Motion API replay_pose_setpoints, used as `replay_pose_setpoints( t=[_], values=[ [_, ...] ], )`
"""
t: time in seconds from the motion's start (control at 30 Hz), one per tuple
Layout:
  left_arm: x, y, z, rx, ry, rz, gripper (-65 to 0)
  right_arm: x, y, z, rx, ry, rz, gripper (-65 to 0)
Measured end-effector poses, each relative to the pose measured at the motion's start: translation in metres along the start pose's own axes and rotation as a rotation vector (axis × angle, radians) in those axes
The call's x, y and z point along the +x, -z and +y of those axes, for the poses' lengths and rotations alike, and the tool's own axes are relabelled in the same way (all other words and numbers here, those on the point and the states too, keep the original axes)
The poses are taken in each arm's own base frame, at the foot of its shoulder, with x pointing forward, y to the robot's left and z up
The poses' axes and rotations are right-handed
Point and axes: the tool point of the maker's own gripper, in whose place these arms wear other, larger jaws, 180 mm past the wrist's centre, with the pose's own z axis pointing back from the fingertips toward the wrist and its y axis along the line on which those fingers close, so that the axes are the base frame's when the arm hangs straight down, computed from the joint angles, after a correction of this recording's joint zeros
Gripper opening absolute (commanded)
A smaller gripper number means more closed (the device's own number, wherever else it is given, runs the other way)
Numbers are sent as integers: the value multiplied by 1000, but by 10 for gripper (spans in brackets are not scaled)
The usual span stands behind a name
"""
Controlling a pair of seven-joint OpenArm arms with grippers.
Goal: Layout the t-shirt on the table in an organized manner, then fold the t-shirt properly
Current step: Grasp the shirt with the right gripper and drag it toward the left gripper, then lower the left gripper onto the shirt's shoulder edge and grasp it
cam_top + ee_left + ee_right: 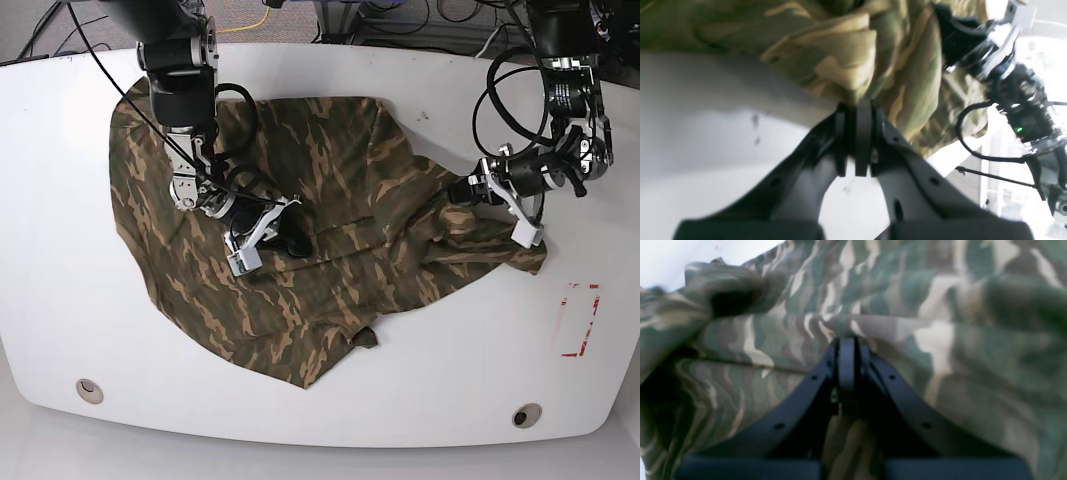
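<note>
The camouflage t-shirt (330,220) lies crumpled across the middle of the white table (420,400). Its right side is bunched into folds. My left gripper (462,190), on the right of the base view, is shut on a bunched fold at the shirt's right edge. The left wrist view shows that fold of t-shirt (840,56) pinched between the closed left gripper (855,106) well above the table (706,133). My right gripper (295,238) rests near the shirt's centre. In the right wrist view the right gripper (850,340) is shut on a ridge of t-shirt (907,306).
A red rectangular outline (578,320) marks the table at the right. Two round holes (89,389) (526,414) sit near the front edge. Cables hang from both arms. The other arm (1007,83) shows at the right of the left wrist view.
</note>
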Motion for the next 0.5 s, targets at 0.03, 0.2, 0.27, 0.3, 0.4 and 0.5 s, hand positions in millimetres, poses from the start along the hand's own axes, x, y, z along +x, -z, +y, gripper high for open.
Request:
replay_pose_setpoints(
  t=[0.03,0.2,0.27,0.3,0.4,0.5],
  values=[
    [-2,-3,2,7,-1,-2,-650,1,0,-2,-6,-2,-1,-623],
    [-19,-19,11,19,-30,22,-650,4,-4,-11,-26,-12,4,-623],
    [-23,-25,13,10,-50,22,-650,5,-6,-15,-38,-13,3,-623],
    [-25,-28,14,6,-62,18,-650,5,-6,-16,-44,-14,3,-623],
    [-31,-39,17,-13,-100,9,-650,6,-6,-20,-63,-11,-4,-623],
    [-41,-50,26,2,-143,-2,-650,7,-6,-22,-73,-10,-7,-623]
  ],
)
